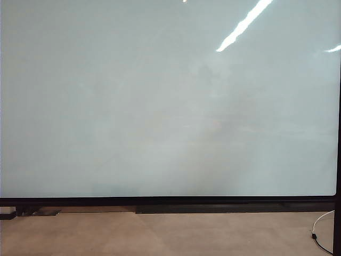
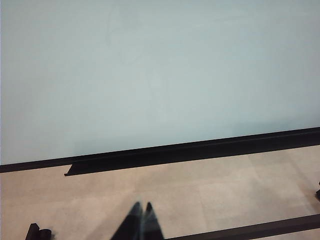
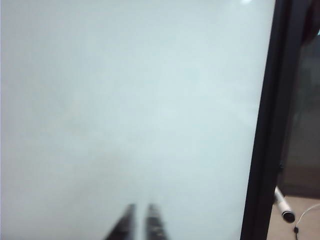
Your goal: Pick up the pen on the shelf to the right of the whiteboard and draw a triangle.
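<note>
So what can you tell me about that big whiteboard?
The whiteboard fills nearly the whole exterior view: a glossy, pale grey-white panel in a thin black frame, standing upright above a tan floor. Ceiling lights reflect near its top. Nothing is drawn on it, only faint smudges. Nothing touches it; both wrist views face it.

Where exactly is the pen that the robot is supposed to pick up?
Start at the big pale whiteboard and follow it to the black frame on its right side. Just past that frame, low down, the pen pokes out: a slim white marker with a black tip. The thin cable beside it is far skinnier.
</note>
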